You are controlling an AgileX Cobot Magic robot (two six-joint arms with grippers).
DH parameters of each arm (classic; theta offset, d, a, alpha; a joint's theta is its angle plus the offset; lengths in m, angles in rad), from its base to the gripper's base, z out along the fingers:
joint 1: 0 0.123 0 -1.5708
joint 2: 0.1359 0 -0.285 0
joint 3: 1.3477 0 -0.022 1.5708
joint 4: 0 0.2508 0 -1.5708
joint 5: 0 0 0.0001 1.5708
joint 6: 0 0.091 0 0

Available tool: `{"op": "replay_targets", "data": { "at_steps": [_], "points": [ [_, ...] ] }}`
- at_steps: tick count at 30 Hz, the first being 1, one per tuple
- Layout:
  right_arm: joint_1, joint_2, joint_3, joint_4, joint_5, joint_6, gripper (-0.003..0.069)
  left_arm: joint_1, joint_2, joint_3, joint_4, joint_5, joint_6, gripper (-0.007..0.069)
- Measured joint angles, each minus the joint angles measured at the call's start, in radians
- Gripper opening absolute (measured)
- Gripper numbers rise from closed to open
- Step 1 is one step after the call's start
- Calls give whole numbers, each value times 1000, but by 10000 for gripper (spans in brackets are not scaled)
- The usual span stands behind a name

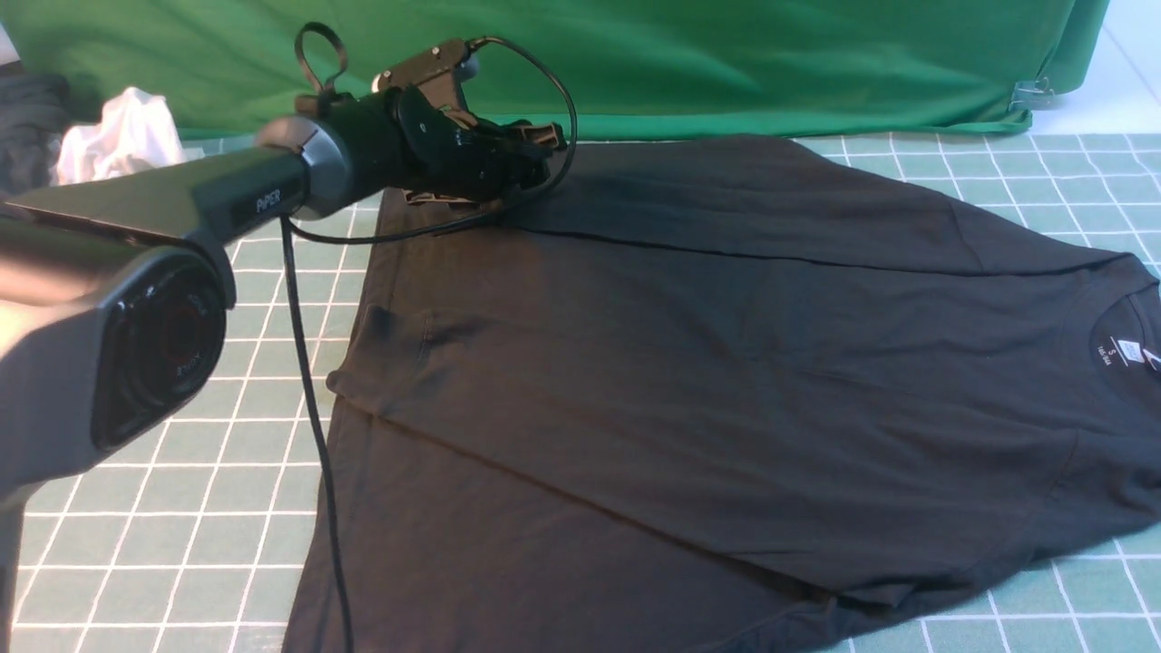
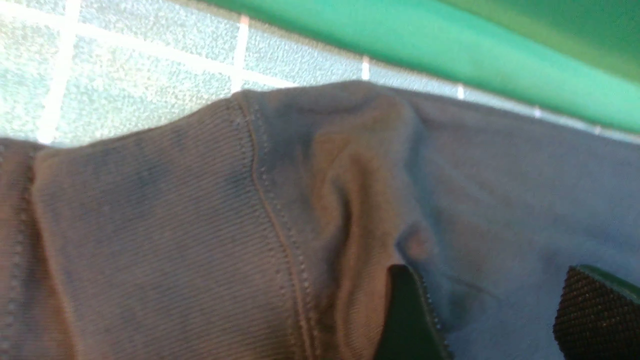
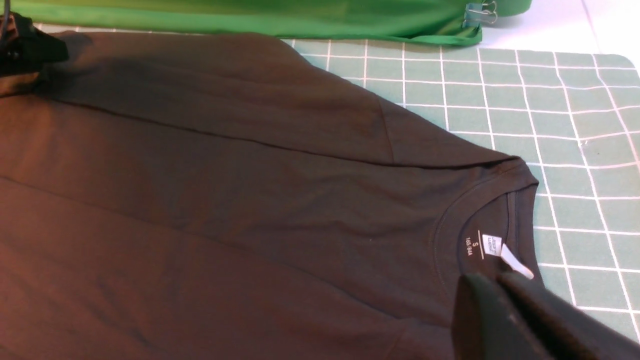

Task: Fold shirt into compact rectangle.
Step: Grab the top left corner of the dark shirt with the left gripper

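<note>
shirt flat on the desk, left fingers apart at its far corner

a desk (image 1: 181,544) covered with a pale green mat ruled in white squares fills the scene, and a green cloth (image 1: 726,54) hangs along its far edge. the black shirt (image 1: 689,381) lies spread over most of the mat, with the collar toward the robot's right and the hem toward its left. a straight fold edge runs along the far side from the hem corner toward the collar, and a second crease slants across the near part. no chest print shows.

the left arm (image 1: 209,195) reaches forward over the mat to the shirt's far left corner. the left fingers (image 1: 544,138) stand apart there. in the left wrist view the stitched hem lies puckered just ahead of them with no cloth pinched between; whether the tips touch the fabric cannot be told.

the right fingers (image 3: 487,282) are pressed together with nothing between them, above the collar and well away from the white neck label (image 3: 492,245).

a crumpled white cloth (image 1: 122,136) sits at the far left, beside a dark garment (image 1: 32,118) at the picture's edge. a small metal clip (image 1: 1029,93) pinches the green cloth's right end.
</note>
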Motion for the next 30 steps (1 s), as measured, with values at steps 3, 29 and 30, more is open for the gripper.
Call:
{"op": "replay_targets", "data": {
  "at_steps": [3, 29, 30],
  "points": [
    [0, 0, 0, 1, 0, 1, 36, -1, 0, -40, 129, 80, -85, 353],
    [0, 0, 0, -2, -18, 1, 60, -31, 59, -146, 401, 146, -437, 350],
    [0, 0, 0, -2, -18, 1, 61, -31, 60, -146, 399, 146, -437, 350]
  ]
}}
